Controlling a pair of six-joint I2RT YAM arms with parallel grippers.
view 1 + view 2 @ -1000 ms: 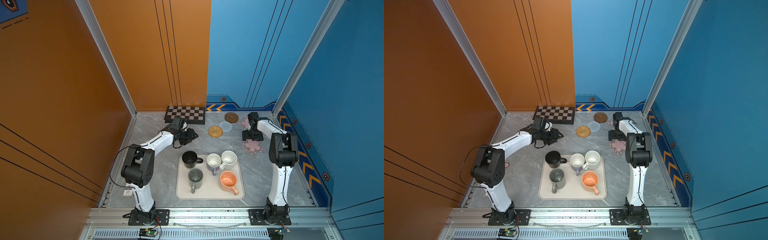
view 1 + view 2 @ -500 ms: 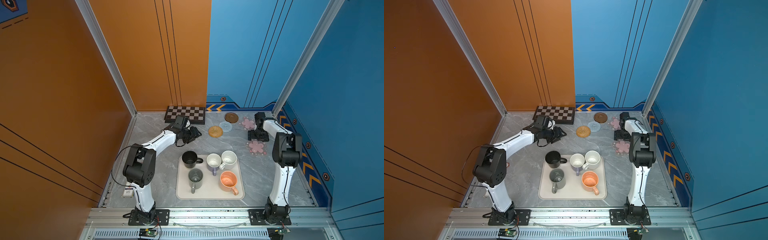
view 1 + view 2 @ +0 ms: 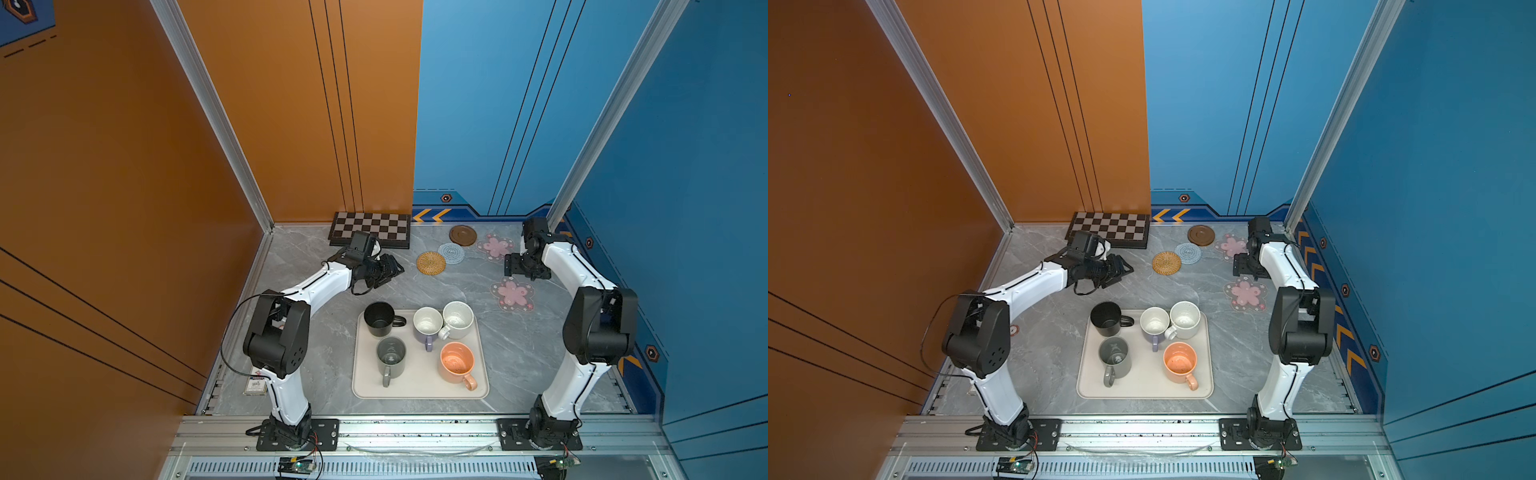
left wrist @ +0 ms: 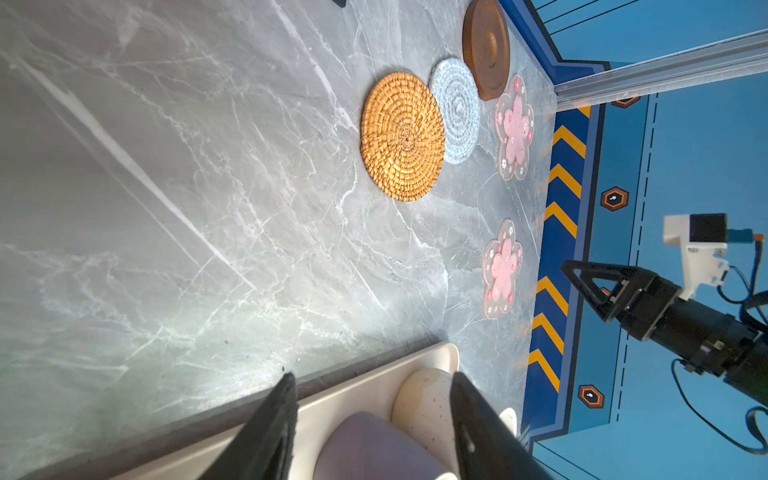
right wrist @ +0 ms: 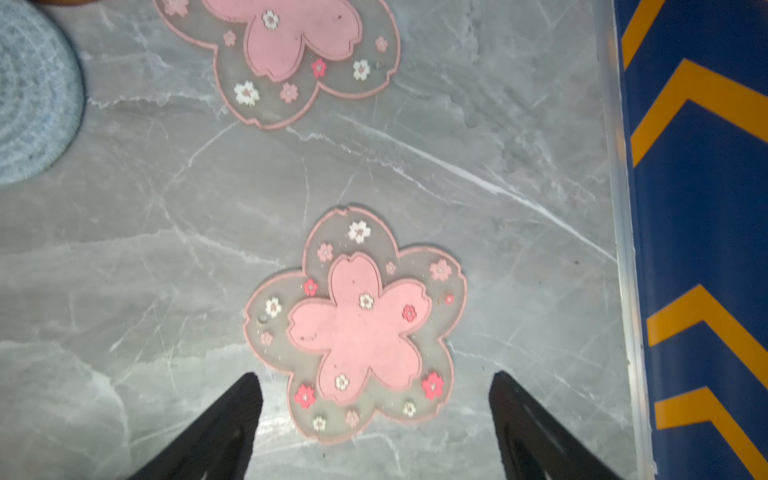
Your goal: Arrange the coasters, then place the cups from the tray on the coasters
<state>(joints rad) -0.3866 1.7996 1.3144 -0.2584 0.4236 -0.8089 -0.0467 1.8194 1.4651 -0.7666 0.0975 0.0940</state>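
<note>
Five coasters lie at the back right: wooden disc (image 3: 462, 235), blue crochet (image 3: 451, 253), rattan (image 3: 431, 262), and two pink flowers (image 3: 494, 247) (image 3: 511, 294). The cream tray (image 3: 419, 390) holds the black (image 3: 379, 318), grey (image 3: 390, 356), lavender (image 3: 427, 325), speckled (image 3: 457, 319) and peach (image 3: 456, 363) cups. My left gripper (image 3: 390, 272) (image 4: 372, 376) hangs open and empty, left of the rattan coaster. My right gripper (image 3: 513, 266) (image 5: 376, 376) hovers open and empty between the two flower coasters, above the table.
A chequered board (image 3: 370, 228) lies against the back wall behind the left gripper. The right wall with its yellow chevrons (image 5: 698, 208) runs close beside the right arm. Bare marble (image 3: 316, 353) lies left of the tray.
The right gripper has shifted right toward the wall, uncovering the far flower coaster. The left gripper has reached a little further right. Both stayed open.
</note>
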